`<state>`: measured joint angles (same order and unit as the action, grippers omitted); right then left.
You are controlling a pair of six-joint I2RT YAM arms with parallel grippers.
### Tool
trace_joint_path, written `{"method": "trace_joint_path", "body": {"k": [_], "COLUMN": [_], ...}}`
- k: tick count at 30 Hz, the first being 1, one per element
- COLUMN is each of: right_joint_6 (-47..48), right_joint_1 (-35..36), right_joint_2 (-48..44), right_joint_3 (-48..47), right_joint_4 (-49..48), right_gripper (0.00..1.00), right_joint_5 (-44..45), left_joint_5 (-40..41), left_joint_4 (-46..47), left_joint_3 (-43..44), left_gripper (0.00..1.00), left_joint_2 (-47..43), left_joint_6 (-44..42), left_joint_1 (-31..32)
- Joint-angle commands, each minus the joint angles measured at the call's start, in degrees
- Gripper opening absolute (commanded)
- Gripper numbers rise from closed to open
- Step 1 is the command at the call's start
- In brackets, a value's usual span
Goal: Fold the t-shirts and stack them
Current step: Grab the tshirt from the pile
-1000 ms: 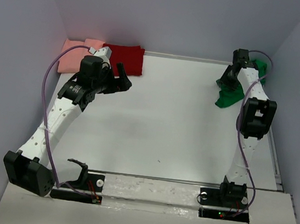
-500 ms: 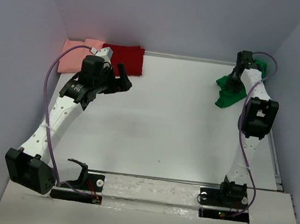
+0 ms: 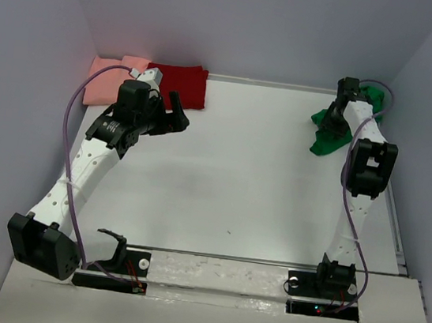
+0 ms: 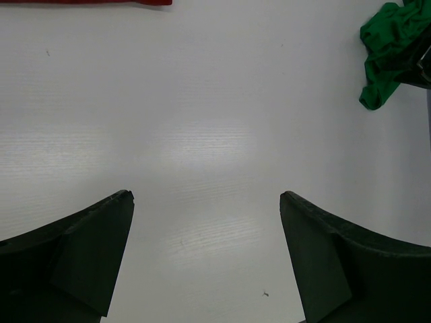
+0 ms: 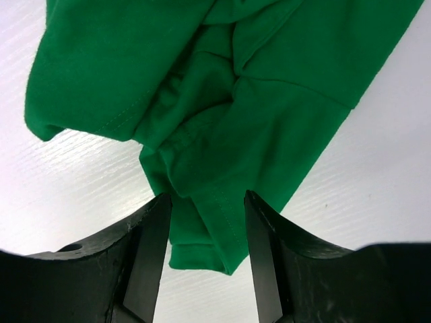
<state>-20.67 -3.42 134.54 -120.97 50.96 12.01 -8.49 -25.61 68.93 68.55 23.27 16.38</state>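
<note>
While the green t-shirt [image 3: 324,140] lies crumpled rather than spread, the top view puts it at the far right corner of the bench [image 3: 244,189]. The heap's long axis slants from that corner toward the bench middle. The right gripper [image 3: 334,123] is down on it, I judge to lift an edge so the cloth can be drawn out flat for folding. The salmon-pink t-shirt [image 3: 104,75] and the dark red t-shirt [image 3: 183,81] sit folded, touching side by side, at the far left corner. That looks like the place kept for the stack. The left gripper [image 3: 176,112] hangs just beside the dark red one, touching neither

From the left wrist, the left gripper [image 4: 205,198] has its jaws spread wide with only bare bench between them, pointing across toward the right edge. My guess is that it waits to help. The green t-shirt [image 4: 387,47] shows as a bunched lump at the upper right of this view, and a sliver of the dark red t-shirt [image 4: 101,2] runs along the top

From the right wrist, the right gripper [image 5: 207,202] straddles a lobe of the green t-shirt [image 5: 269,121]. A hemmed fold fills the gap and touches both fingers [image 5: 151,232]. Whether they pinch the fold or merely stand around it I cannot tell. The lobe's length runs straight in between the fingers, its stitched end pointing back toward the wrist. The bulk of the shirt fans out beyond the fingertips
</note>
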Motion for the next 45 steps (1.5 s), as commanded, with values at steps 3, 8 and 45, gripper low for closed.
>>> {"method": "trace_joint_path", "body": {"k": [3,8,45], "right_joint_6": [-0.08,-0.16,-0.60], "right_joint_1": [-0.01,-0.01,-0.01], "right_joint_2": [1.95,3.45,6.44], "right_joint_3": [-1.37,-3.04,-8.67], "right_joint_4": [-0.42,-0.42,0.98], "right_gripper": [0.53,0.52,0.00], "right_joint_5": [-0.14,-0.15,-3.92], "left_joint_5": [0.93,1.46,1.37], "left_joint_4": [-0.67,-1.11,-0.33], "left_joint_3": [0.68,0.77,2.88], "left_gripper": [0.99,0.99,0.99], "left_joint_2": [-0.70,-0.79,2.72], "left_joint_6": [-1.29,-1.38,-2.17], "left_joint_1": [-0.12,-0.12,-0.21]}}
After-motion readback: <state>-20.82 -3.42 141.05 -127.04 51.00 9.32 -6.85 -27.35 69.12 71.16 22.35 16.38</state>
